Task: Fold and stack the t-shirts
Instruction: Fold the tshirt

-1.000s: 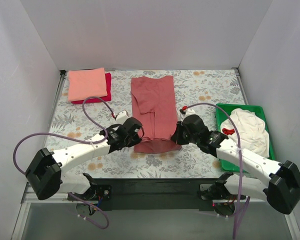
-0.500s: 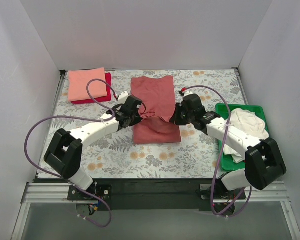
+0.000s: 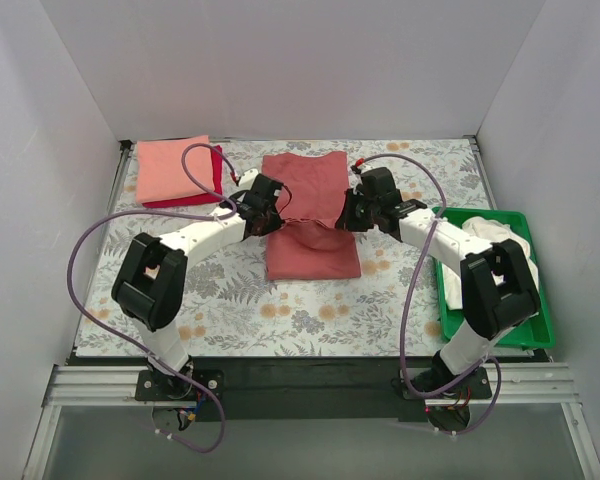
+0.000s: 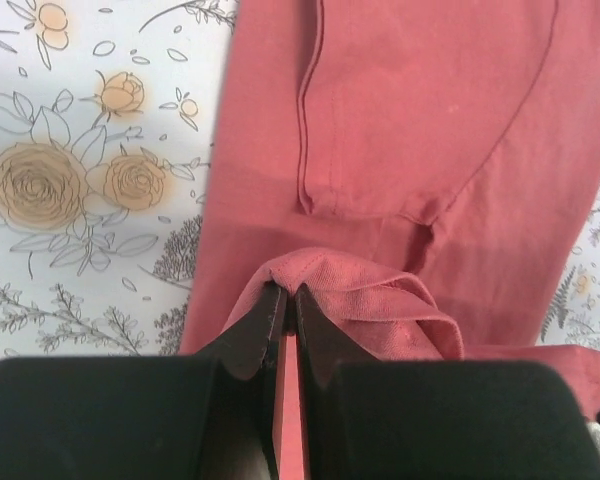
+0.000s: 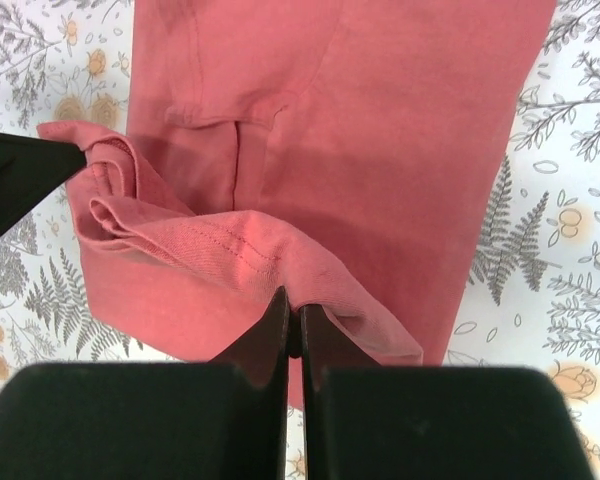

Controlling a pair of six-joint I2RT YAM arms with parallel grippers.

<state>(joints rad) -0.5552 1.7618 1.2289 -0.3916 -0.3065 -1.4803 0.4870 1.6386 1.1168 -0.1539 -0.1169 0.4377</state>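
The dusty brick-red t-shirt [image 3: 305, 190] lies lengthwise in the middle of the table, its near half folded up and over toward the far end. My left gripper [image 3: 277, 214] is shut on the hem's left corner [image 4: 290, 275]. My right gripper [image 3: 346, 212] is shut on the hem's right corner [image 5: 280, 265]. Both hold the hem a little above the shirt's middle. The salmon-pink t-shirt [image 3: 174, 167] lies folded at the far left on top of the crimson t-shirt [image 3: 216, 165]. The cream-white t-shirt [image 3: 500, 250] lies crumpled in the green tray [image 3: 543, 300].
The floral tablecloth [image 3: 230, 300] covers the table. White walls stand on three sides. The green tray sits at the right edge beside my right arm. Purple cables loop over both arms.
Both grippers have carried the shirt's near hem away from the front edge toward the far end, folding the lower half over the upper half. Both arms stretched out further.
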